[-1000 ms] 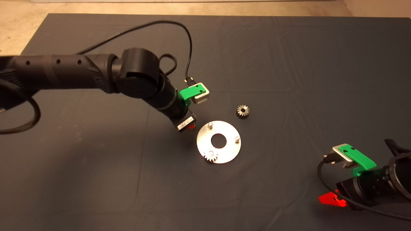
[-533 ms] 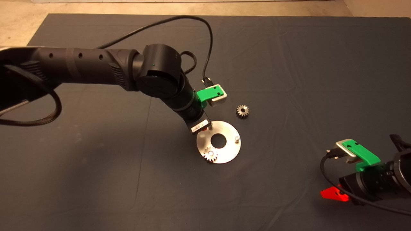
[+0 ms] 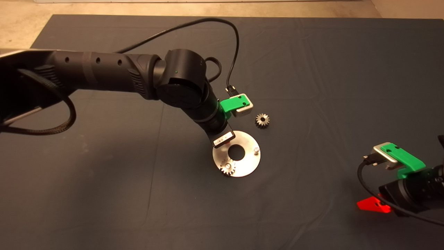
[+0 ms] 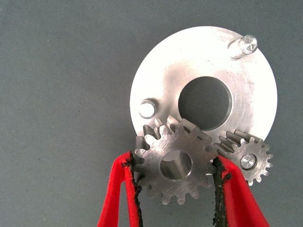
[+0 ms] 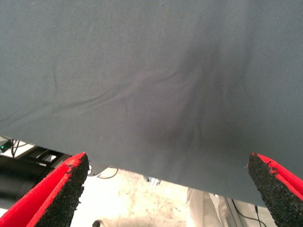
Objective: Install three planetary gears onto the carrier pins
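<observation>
My left gripper hangs over the far left part of the silver disc. In the left wrist view it is shut on a planetary gear, held above the disc beside a bare carrier pin. A second bare pin stands across the centre hole; it also shows in the head view. One gear sits on the third pin, also in the left wrist view. A loose gear lies on the mat beyond the disc. My right gripper is open and parked at the lower right.
The left arm's black cable loops above the mat behind the wrist. The right wrist view shows the open right gripper over the dark mat's edge and the floor beyond.
My left arm has moved right with the gear, from beside the disc to over its far left pin. The right gripper has drawn back toward the right edge.
</observation>
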Available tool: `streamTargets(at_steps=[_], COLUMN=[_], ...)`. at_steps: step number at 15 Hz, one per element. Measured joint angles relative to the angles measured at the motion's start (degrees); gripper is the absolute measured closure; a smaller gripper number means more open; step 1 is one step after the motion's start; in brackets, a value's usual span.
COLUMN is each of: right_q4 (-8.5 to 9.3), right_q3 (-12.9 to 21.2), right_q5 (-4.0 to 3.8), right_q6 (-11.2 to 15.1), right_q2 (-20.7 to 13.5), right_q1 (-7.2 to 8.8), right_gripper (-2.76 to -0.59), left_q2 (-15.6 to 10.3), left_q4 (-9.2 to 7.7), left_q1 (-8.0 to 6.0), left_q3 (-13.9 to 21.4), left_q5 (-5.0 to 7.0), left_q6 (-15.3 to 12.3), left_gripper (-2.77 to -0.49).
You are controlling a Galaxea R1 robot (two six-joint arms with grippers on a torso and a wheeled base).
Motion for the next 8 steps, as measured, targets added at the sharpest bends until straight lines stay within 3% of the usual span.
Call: streamTargets(at_steps=[8], right_q4=[3.11], right_q3=[0.0], right_q5=[-0.02], right_q6=[-0.5], right_q2=[-0.6], right_q1=[2.26], right_gripper=[-2.50], left_q2=[0.5], left_q4=[0.00], left_q1=[0.01], left_q3=[-1.4], left_q5=[-0.29], left_q6=[0.1], left_gripper=[-0.56])
